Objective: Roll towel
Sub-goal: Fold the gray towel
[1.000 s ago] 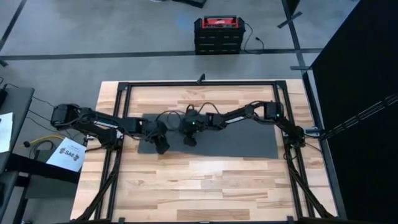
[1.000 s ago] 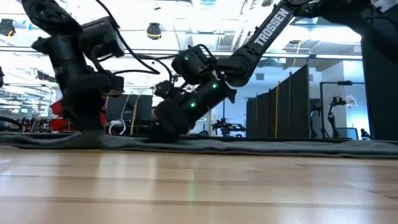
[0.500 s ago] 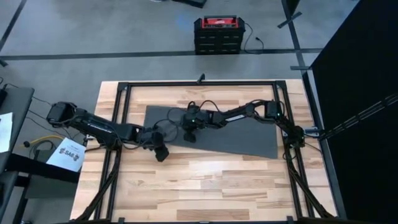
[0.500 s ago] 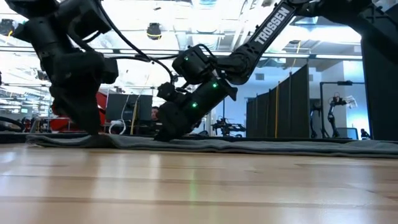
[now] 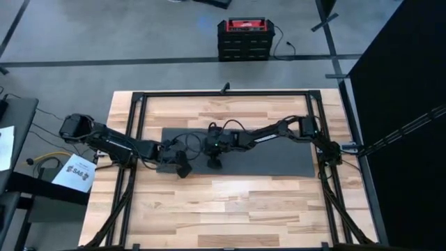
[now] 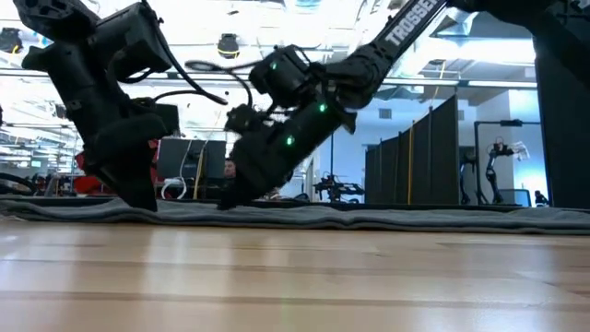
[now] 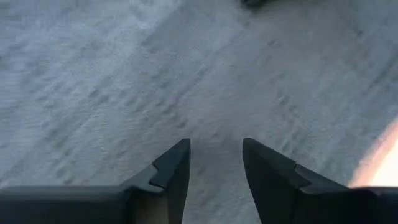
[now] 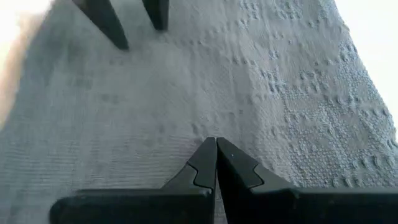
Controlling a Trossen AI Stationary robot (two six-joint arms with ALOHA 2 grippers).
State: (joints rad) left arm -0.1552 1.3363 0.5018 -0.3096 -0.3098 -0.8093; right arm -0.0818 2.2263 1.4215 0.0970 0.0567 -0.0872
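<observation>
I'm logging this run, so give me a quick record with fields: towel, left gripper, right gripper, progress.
towel: dark grey towel, flat on the wooden table
left gripper: left gripper open, over the towel's left end
right gripper: right gripper shut, tips down at the cloth, left of its middle
progress: no roll visible yet

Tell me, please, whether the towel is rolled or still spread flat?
Spread flat: the towel lies as one rectangle on the table, no roll visible.
</observation>
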